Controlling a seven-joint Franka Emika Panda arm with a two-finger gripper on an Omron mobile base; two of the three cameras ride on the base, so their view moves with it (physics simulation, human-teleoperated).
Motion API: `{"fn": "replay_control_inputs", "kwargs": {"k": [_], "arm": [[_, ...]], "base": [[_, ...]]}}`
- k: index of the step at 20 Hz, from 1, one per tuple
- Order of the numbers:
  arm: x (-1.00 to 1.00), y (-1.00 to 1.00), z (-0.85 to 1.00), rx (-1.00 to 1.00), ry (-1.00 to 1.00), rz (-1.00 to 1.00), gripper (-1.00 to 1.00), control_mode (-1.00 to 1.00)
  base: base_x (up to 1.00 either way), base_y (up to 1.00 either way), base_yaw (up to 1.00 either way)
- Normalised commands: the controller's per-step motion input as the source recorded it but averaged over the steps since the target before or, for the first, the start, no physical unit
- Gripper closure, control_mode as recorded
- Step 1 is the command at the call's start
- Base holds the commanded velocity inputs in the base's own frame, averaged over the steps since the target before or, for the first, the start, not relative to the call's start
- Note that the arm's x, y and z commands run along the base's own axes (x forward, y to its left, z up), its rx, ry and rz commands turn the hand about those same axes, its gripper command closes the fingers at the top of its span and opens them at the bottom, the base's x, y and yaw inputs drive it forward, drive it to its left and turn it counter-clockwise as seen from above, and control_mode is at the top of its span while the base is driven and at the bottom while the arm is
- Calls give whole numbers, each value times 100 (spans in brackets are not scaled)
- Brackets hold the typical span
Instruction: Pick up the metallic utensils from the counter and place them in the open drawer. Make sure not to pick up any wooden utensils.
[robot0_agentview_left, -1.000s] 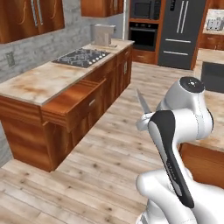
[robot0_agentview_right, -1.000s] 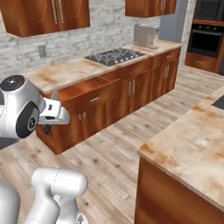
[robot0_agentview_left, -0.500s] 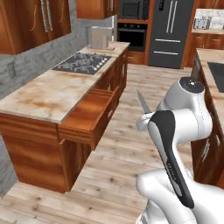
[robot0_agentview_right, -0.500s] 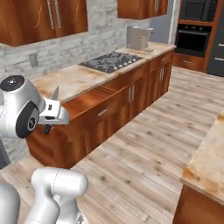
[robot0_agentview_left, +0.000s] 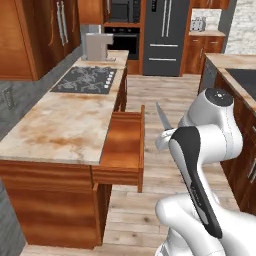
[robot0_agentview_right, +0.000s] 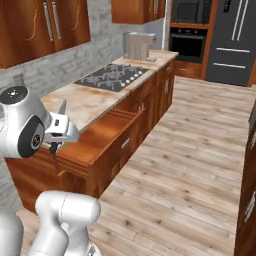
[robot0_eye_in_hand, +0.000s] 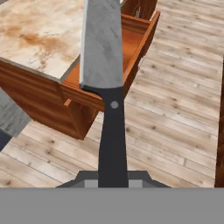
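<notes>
My gripper (robot0_eye_in_hand: 113, 176) is shut on the black handle of a small knife (robot0_eye_in_hand: 103, 48), whose silver blade points away from the hand. In the left base view the knife (robot0_agentview_left: 160, 116) sticks up beside my gripper (robot0_agentview_left: 167, 138), over the floor to the right of the open drawer (robot0_agentview_left: 125, 145). The right base view has the knife (robot0_agentview_right: 62, 108) in my gripper (robot0_agentview_right: 56, 136) at the near end of the drawer (robot0_agentview_right: 100, 137). The beige marbled counter (robot0_agentview_left: 65, 125) lies left of the drawer. The wooden utensils are out of view.
A black cooktop (robot0_agentview_left: 85, 80) is set into the counter further along, with a steel appliance (robot0_agentview_left: 97, 46) at its far end. A dark fridge (robot0_agentview_left: 167, 35) and oven stand at the back. A second counter (robot0_agentview_left: 235, 75) runs along the right, with wooden floor between.
The whole scene has shifted as the base turned and drove: the counter and open drawer are now closer and seen lengthwise. The knife stays in the shut gripper.
</notes>
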Motion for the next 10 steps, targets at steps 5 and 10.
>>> {"fn": "replay_control_inputs", "kwargs": {"k": [5, 10], "arm": [[0, 0, 0, 0, 0, 0, 100, 100], [0, 0, 0, 0, 0, 0, 100, 100]], "base": [[87, 53, -41], [16, 0, -32]]}}
